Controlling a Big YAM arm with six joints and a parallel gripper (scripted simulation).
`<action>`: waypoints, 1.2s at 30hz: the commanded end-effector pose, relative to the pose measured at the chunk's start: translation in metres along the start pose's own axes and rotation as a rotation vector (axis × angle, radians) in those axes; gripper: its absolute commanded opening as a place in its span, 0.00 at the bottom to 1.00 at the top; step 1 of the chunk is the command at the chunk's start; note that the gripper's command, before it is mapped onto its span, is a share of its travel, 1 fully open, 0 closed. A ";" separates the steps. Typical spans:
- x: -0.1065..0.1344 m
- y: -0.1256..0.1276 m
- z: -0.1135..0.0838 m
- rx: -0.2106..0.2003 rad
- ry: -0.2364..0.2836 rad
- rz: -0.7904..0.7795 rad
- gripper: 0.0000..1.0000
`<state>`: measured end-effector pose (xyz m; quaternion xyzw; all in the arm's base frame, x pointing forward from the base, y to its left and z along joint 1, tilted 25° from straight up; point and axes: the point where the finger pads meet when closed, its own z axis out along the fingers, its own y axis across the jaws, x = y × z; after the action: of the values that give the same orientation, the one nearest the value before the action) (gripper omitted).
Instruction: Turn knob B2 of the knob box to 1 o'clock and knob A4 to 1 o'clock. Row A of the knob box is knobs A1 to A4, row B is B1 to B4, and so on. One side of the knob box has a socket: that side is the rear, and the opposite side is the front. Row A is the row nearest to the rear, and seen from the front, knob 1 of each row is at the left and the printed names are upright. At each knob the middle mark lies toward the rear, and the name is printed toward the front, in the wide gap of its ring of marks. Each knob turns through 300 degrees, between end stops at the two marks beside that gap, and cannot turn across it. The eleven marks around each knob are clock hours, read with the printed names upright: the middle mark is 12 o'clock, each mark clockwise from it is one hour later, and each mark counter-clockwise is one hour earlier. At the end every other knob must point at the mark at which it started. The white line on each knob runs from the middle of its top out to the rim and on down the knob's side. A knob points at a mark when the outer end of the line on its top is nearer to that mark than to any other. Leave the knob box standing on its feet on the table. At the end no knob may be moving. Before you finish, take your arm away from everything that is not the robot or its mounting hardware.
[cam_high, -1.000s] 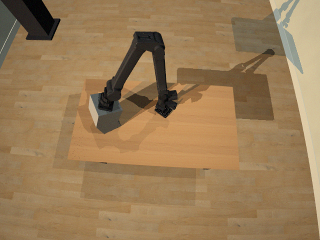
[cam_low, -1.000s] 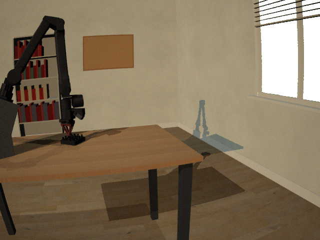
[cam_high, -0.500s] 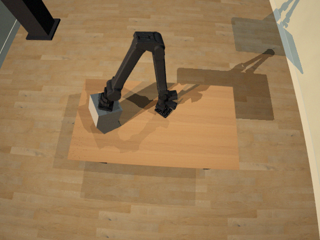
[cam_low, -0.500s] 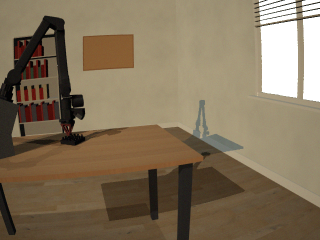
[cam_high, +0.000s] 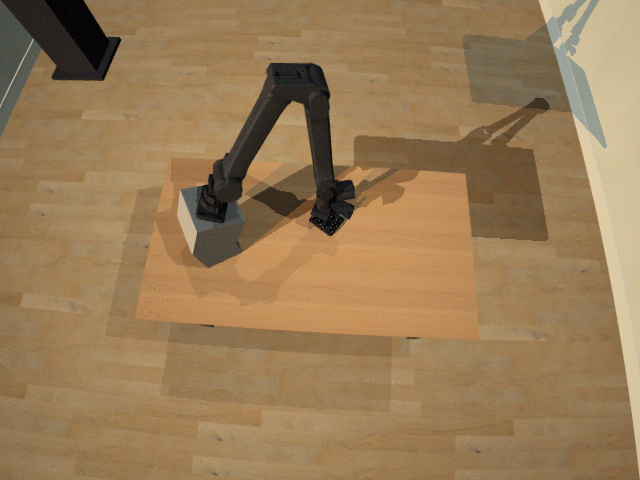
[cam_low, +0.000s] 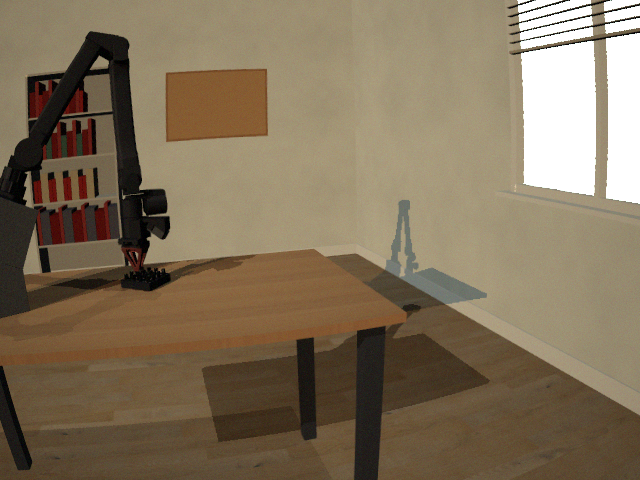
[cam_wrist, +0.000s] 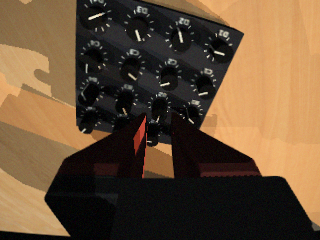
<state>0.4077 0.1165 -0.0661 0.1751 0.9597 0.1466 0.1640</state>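
The desk (cam_high: 330, 279) (cam_low: 222, 315) is warm orange-brown with faint wood grain; the knob box (cam_high: 327, 225) (cam_low: 147, 283) (cam_wrist: 155, 55) is black, its knobs marked with white lines. The hand (cam_low: 137, 267) (cam_wrist: 159, 120) has dark red fingers; tiny dark specks dot the desk's surface near one corner.

A corkboard (cam_low: 216, 105) and a bookcase (cam_low: 75, 158) with red, green, cream and grey books stand out against beige walls (cam_low: 310, 170). Half-raised blinds (cam_low: 573, 42) hang over a bright window (cam_low: 558, 118); shadows cross the plank floor (cam_high: 330, 439) (cam_low: 129, 413).
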 end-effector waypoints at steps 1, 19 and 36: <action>0.004 0.005 -0.002 -0.005 -0.007 0.003 0.18; -0.001 0.007 -0.003 -0.009 -0.014 0.006 0.18; -0.001 0.007 -0.003 -0.009 -0.014 0.006 0.18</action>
<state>0.4047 0.1179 -0.0674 0.1757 0.9599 0.1464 0.1620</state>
